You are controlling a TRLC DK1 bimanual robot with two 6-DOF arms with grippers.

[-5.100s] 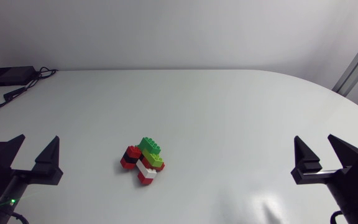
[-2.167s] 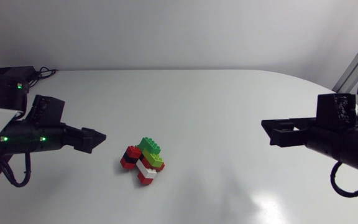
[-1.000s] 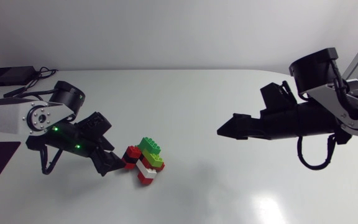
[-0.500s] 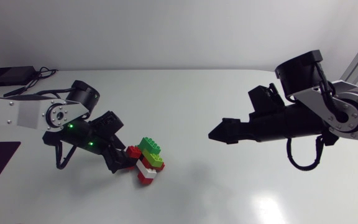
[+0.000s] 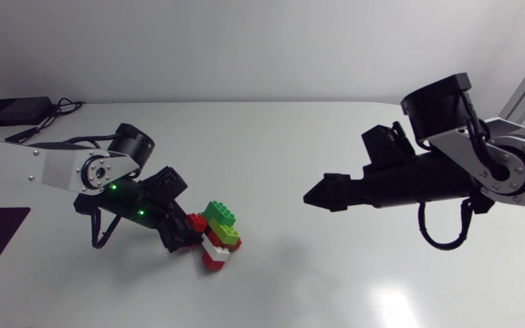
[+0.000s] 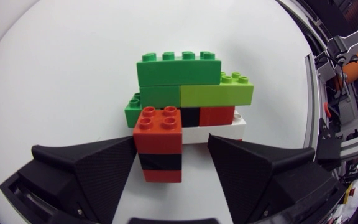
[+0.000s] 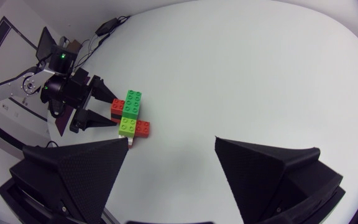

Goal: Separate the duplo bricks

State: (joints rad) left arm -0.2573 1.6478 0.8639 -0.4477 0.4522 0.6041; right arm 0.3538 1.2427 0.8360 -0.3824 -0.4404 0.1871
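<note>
Clump of red, black, green and half-hidden white plastic duplo bricks (image 5: pixel 211 233) lies lower left of centre. Left gripper (image 6: pixel 169 143), unclenched, straddles its red end, perhaps grazing it; right gripper (image 7: pixel 171 143) gapes, well apart.

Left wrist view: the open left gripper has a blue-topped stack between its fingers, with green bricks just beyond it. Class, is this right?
Not quite. The stack between the left gripper's fingers is red-topped, not blue, as the left wrist view shows. The rest holds: the gripper is open, and the green bricks lie just beyond the stack.
</note>
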